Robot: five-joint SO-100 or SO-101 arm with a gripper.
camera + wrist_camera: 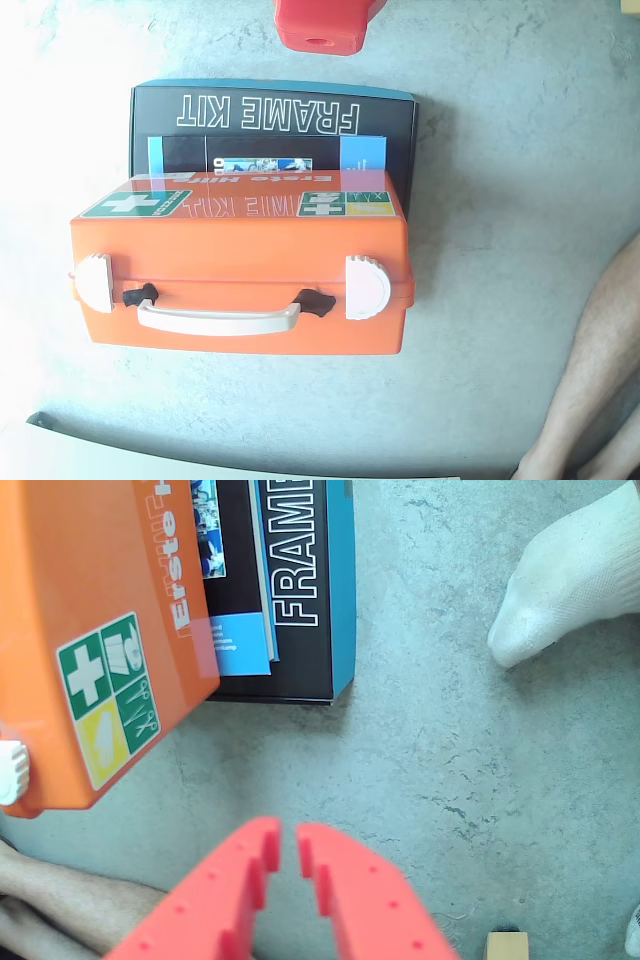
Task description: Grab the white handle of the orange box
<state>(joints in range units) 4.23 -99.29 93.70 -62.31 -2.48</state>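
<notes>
The orange first-aid box [240,240] lies on the grey floor, its back resting on a black box. Its white handle [218,320] runs along the front face between two black hinges, with a round white latch [368,287] at each end. In the wrist view my red gripper [288,838] is at the bottom edge, nearly shut and empty, over bare floor to the right of the orange box [100,650]. The handle is out of that view. In the fixed view only a red part of my arm [322,30] shows at the top edge, behind the box.
A black and blue "FRAME KIT" box [270,110] lies under the orange box's rear. A person's bare leg [600,380] is at the right. A white-socked foot [570,580] is at the wrist view's upper right. A small tan block [507,946] sits at the bottom edge.
</notes>
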